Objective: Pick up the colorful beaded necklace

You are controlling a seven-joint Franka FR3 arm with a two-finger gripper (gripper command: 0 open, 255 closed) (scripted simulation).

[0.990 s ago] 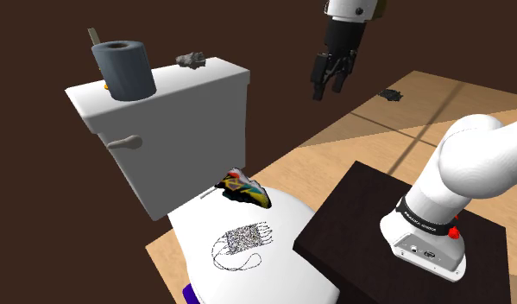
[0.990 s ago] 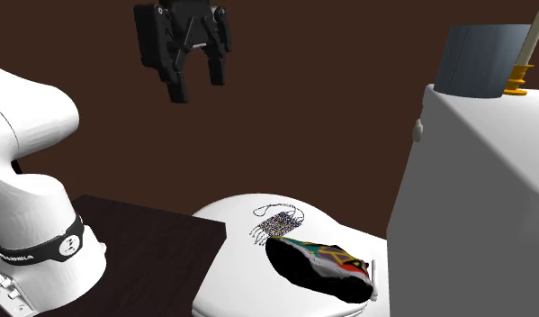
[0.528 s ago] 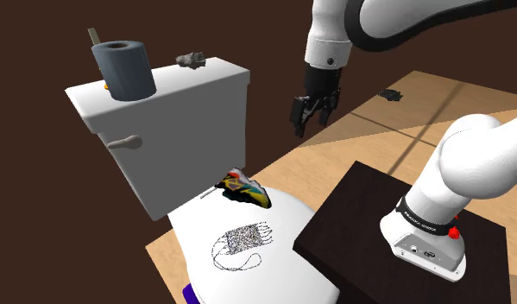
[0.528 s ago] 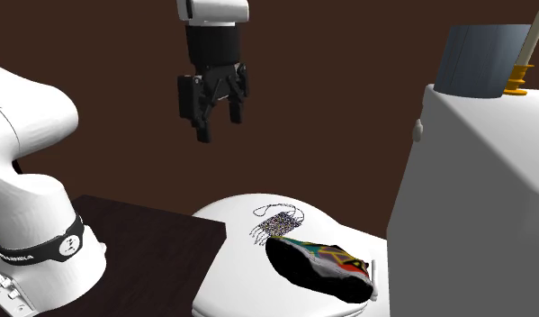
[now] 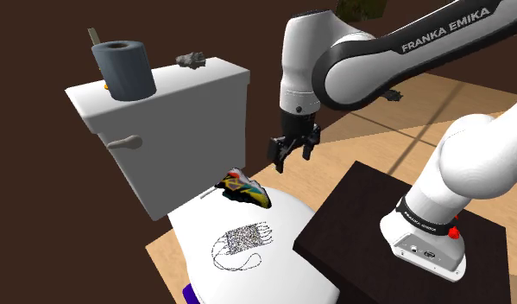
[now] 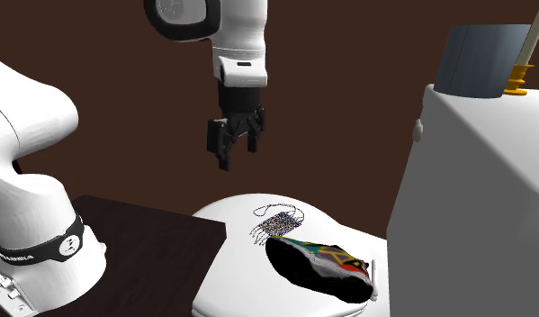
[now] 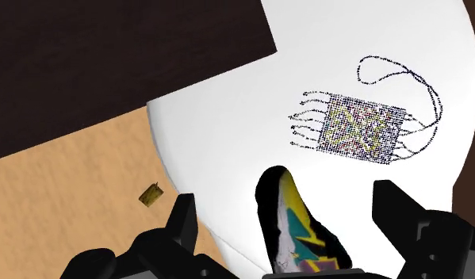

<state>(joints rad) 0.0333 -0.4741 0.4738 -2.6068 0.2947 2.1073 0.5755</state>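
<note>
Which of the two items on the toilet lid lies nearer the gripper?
The multicoloured shoe by the tank; the open gripper hangs near it, the beaded necklace lies farther off.

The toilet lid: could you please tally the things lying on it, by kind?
Necklace: 1
Shoe: 1
Total: 2

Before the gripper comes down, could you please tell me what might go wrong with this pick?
1. In the wrist view the shoe, not the necklace, sits under the open gripper, so a straight descent may land on the shoe.
2. The necklace lies flat on the lid, close beside the shoe. The fingers may scrape the lid, catch only a thin strand, or nudge the shoe.
</note>
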